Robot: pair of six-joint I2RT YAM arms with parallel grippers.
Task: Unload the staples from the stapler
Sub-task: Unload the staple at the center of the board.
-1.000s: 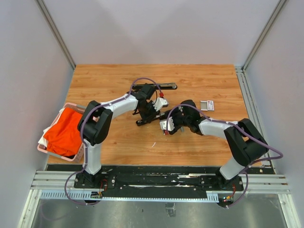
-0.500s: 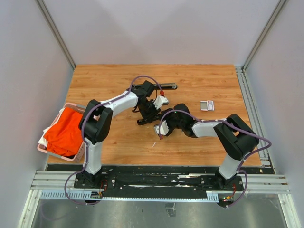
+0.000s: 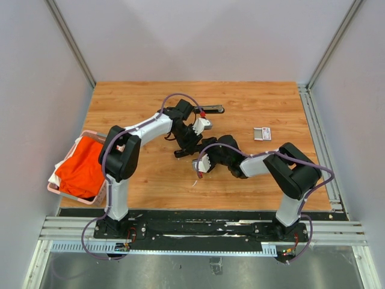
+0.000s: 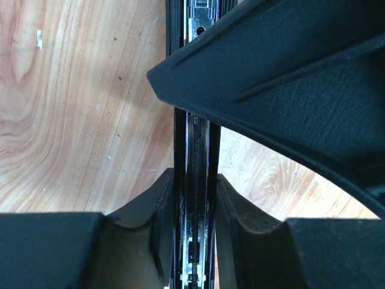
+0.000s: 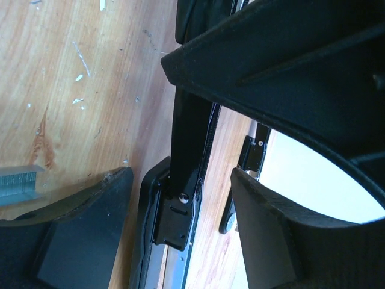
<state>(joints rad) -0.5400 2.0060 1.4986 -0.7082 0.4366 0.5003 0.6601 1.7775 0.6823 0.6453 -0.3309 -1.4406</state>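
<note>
The left fingers [image 4: 150, 235] clamp the stapler [image 4: 194, 150]; the right fingers [image 5: 90, 223] stand apart. The staples [image 5: 21, 182] look light, brittle: pinch long sides.

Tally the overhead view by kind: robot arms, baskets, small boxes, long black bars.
Robot arms: 2
Pink basket: 1
White-and-red box: 1
Long black bars: 2
Total: 6
</note>
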